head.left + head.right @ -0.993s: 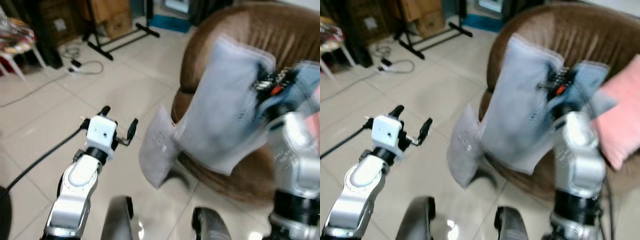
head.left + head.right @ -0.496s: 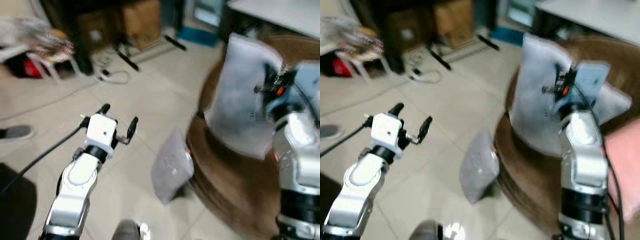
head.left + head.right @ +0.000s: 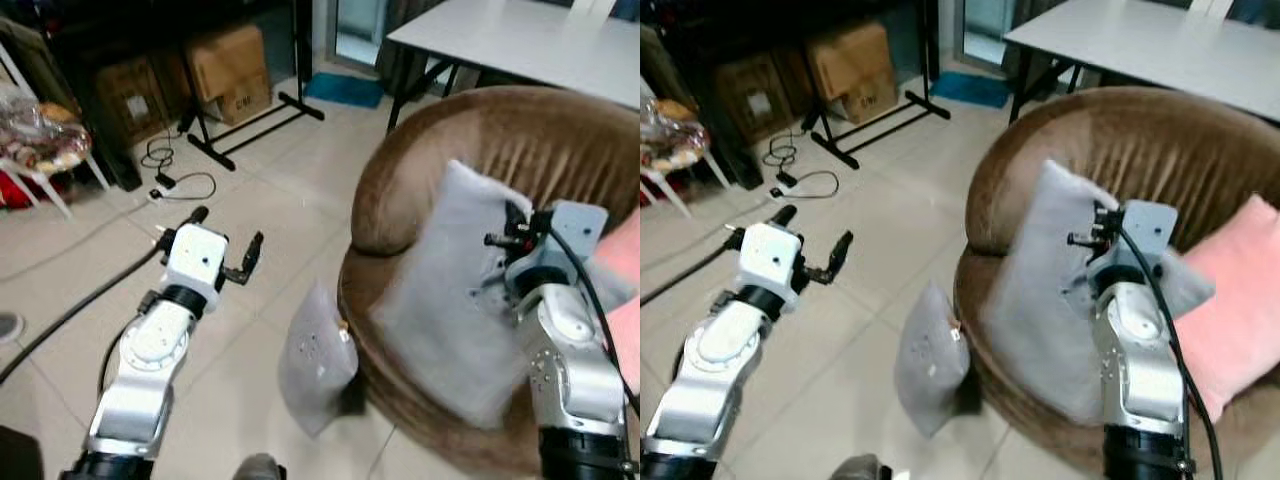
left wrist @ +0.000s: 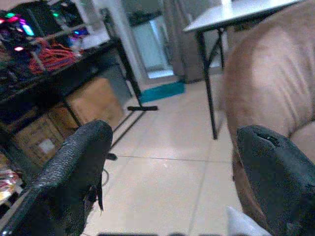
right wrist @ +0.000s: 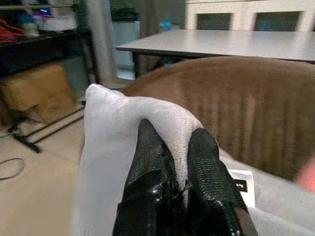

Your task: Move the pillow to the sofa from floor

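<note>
On the left, the left gripper (image 3: 224,243) hangs over the tiled floor (image 3: 270,170) with its fingers spread and nothing between them. A second grey pillow (image 3: 316,358) leans on the floor against the brown sofa (image 3: 470,130). To the right, the right gripper (image 5: 172,147) pinches the grey pillow (image 3: 455,290) by its edge, holding it over the sofa seat, beside a pink cushion (image 3: 1240,300).

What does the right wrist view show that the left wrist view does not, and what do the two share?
Right wrist view: the right gripper pinching a fold of the grey pillow, with the pillow's label behind the fingers.

Left wrist view: the left gripper open and holding nothing, over the tiled floor, with cardboard boxes beyond.

Both: the brown sofa and the white table.
</note>
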{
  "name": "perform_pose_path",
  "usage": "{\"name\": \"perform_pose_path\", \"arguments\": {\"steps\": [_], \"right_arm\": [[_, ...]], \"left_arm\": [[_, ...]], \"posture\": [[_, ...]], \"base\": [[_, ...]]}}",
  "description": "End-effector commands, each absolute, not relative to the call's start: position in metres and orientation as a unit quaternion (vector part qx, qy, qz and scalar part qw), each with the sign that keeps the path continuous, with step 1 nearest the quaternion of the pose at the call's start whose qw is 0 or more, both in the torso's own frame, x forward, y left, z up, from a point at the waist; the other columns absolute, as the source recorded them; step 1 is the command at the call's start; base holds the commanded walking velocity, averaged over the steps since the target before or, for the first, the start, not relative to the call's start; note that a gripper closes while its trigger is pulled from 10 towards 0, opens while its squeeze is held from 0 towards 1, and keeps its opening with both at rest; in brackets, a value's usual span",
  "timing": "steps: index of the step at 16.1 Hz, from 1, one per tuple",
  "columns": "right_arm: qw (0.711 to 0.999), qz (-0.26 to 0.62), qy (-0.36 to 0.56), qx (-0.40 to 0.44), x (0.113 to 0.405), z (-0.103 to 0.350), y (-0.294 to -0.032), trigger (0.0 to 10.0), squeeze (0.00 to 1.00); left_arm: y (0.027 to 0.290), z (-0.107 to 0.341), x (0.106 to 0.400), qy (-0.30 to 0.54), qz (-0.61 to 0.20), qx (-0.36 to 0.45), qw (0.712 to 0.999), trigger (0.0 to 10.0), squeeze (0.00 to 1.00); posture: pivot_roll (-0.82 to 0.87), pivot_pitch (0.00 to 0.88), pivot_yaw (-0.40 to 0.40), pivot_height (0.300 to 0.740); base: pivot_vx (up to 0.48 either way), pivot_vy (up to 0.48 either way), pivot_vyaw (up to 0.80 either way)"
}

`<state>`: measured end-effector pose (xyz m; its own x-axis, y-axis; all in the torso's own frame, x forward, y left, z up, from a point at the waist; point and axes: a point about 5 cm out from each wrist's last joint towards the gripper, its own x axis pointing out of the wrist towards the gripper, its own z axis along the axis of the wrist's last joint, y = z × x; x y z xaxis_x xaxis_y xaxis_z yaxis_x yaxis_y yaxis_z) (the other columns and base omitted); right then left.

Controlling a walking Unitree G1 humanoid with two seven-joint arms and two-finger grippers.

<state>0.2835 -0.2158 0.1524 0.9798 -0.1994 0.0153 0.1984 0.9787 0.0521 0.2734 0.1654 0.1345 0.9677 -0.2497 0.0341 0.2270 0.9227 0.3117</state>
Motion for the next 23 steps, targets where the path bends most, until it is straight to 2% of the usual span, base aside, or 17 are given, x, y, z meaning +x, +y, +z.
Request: {"name": "perform_pose_path", "arguments": {"steps": [1,3,6,8,13,23], "right_arm": [[0.993,-0.113,-0.038,0.023,0.279,0.161,-0.22,10.0,0.0],[0.995,-0.098,-0.022,-0.003,0.279,0.154,-0.212,10.0,0.0],[0.996,-0.063,-0.044,0.039,0.277,0.153,-0.195,10.0,0.0],[0.997,-0.041,0.005,0.065,0.278,0.139,-0.184,10.0,0.0],[0.996,-0.03,0.019,0.083,0.278,0.129,-0.179,10.0,0.0],[0.996,-0.048,0.02,0.075,0.28,0.129,-0.188,10.0,0.0]], "left_arm": [[0.16,0.131,0.274,-0.03,-0.131,0.153,0.979,10.0,0.0],[0.159,0.131,0.276,-0.031,-0.129,0.153,0.979,10.0,0.0],[0.164,0.13,0.276,-0.023,-0.105,0.147,0.983,10.0,0.0],[0.165,0.131,0.275,-0.035,-0.098,0.163,0.981,10.0,0.0],[0.168,0.134,0.274,-0.041,-0.089,0.138,0.986,10.0,0.0],[0.167,0.135,0.276,-0.04,-0.101,0.135,0.985,10.0,0.0]], "posture": [[-0.03,0.0,0.029,0.74],[-0.03,0.0,0.031,0.74],[-0.02,0.0,0.016,0.74],[-0.01,0.0,0.01,0.74],[0.0,0.0,-0.002,0.74],[0.0,0.0,0.012,0.74]], "base": [[0.0,0.0,0.0],[0.0,0.0,0.0],[0.0,0.0,0.0],[0.0,0.0,-0.26],[0.0,0.0,-0.8],[0.299,0.0,-0.8]]}}
